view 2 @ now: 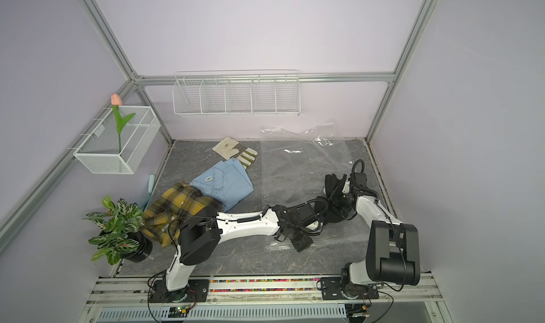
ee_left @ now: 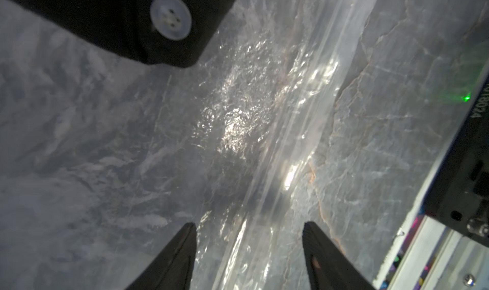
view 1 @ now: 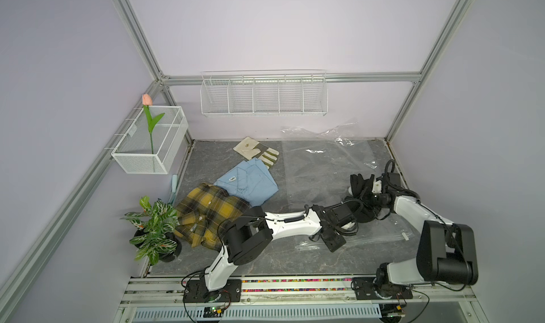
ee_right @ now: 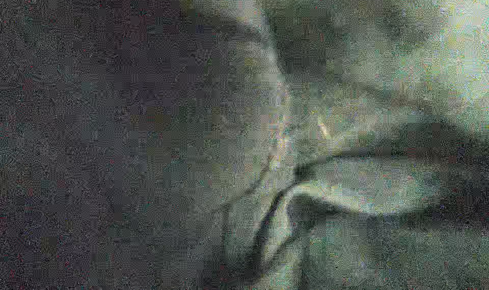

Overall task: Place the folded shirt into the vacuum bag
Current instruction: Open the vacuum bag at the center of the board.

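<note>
- Nearest me, base rail (view 1: 295,287) runs along the near edge of the table (view 1: 265,259), with both arm mounts on it.
- Potted plant (view 1: 153,233) sits at the table's left edge, just beside plaid shirt (view 1: 203,212). It's tight there.
- Blue shirt (view 1: 250,183) overlaps the plaid shirt's far corner. Work glove (view 1: 256,152) is just behind it, near the back wall (view 1: 295,127).
- Bare strip of tabletop between the blue shirt and the bag's left edge, and more bare top along the front.
- My left gripper (ee_left: 248,223): fingers spread, nothing between them, over the bag's near zip-strip edge.
- Vacuum bag (view 1: 324,171) lies flat on the right half. Its far edge is crumpled up the back wall and its right edge is close to the table's right edge.
- Black shirt (ee_left: 100,29) is bunched over the bag's right part. I can't tell whether it's inside or on top.
- My right gripper (view 1: 361,186) is clamped on a bunch of the black shirt, fingertips buried in cloth.
</note>
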Tool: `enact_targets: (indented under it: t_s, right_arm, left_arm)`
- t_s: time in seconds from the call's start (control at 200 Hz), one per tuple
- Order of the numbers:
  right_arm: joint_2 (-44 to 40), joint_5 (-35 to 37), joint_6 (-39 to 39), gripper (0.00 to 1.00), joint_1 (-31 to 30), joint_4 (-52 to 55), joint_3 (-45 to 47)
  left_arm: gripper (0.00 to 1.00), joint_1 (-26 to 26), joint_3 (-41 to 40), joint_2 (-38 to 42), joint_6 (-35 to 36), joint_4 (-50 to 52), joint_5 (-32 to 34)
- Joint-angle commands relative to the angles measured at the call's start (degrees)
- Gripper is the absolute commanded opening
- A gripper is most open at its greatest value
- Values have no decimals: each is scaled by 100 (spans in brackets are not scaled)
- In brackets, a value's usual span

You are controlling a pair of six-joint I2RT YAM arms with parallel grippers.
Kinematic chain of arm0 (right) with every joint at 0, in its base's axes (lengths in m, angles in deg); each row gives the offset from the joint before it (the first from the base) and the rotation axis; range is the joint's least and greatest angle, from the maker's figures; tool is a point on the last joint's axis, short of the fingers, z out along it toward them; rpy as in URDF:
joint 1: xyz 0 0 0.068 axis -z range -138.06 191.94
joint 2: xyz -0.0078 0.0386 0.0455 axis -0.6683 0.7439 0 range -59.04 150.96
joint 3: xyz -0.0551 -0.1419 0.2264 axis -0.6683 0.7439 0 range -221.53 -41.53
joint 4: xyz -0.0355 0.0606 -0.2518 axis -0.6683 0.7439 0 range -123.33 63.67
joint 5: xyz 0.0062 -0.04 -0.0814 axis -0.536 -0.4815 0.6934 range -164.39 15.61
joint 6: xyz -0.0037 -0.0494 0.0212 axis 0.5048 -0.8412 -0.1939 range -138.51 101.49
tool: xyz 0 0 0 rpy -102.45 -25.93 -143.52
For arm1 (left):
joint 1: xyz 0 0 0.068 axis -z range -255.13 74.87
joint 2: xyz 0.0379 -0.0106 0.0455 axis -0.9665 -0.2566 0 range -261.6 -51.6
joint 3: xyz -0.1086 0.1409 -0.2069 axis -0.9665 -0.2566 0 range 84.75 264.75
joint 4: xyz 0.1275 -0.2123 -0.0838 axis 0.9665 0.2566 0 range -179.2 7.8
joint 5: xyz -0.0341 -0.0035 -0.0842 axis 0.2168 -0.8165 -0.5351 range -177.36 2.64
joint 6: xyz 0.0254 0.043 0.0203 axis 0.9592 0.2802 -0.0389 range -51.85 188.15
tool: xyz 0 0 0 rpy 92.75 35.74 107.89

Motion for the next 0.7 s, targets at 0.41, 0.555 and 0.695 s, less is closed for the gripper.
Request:
enact_targets:
  t_s: [0.41, 0.555, 0.695]
  right_arm:
    - [124, 42, -100, 7, 61, -75, 77]
    - [135, 43, -99, 7, 56, -68, 68]
    - [145, 48, -108, 7, 67, -68, 68]
  left_arm:
    - [68, 136, 204, -305, 289, 70, 116]
    - [63, 182, 239, -492, 289, 134, 249]
    - [54, 140, 267, -511, 387, 168, 354]
